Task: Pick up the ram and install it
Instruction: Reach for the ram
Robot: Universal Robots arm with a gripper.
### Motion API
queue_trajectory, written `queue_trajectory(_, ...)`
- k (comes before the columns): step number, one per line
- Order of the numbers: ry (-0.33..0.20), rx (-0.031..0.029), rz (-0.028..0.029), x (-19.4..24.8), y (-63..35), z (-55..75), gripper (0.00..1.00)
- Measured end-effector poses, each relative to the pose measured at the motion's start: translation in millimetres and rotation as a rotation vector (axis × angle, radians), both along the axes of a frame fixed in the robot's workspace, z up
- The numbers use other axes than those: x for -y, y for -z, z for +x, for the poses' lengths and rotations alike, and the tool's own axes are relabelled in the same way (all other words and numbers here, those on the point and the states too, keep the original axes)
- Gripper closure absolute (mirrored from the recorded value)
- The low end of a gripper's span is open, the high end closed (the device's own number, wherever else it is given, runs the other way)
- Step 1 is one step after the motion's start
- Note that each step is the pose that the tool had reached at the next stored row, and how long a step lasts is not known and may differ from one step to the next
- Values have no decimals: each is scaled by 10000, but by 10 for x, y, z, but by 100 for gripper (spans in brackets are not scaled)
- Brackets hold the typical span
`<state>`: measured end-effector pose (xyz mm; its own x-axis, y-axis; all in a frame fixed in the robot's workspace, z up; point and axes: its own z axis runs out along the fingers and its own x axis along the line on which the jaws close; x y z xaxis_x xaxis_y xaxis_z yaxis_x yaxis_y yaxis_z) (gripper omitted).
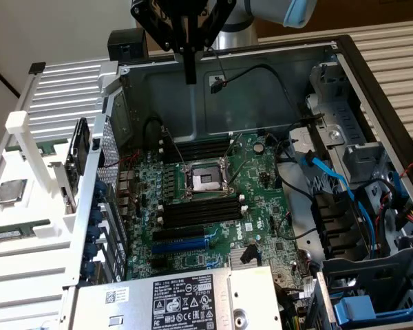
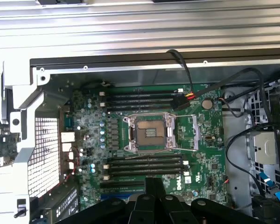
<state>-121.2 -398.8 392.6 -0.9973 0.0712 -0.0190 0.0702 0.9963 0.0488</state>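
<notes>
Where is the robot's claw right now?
In the exterior view the claw hangs shut at the top centre, above the open computer case and its green circuit board.

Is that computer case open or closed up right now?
Open. The case has no side cover on, so the green motherboard inside lies in plain view.

Bg: cream wall [image 1: 41, 27] w/ ribbed beige panel [image 1: 392, 48].
</notes>
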Motion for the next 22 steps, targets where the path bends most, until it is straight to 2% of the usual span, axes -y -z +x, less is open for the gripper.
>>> queue_trajectory(3, 12, 13, -2, 0, -1, -15, 90)
queue_trajectory(6, 19, 23, -1, 0, 0, -90, 90)
queue_trajectory(22, 20, 24, 0, 0, 0, -767, 90)
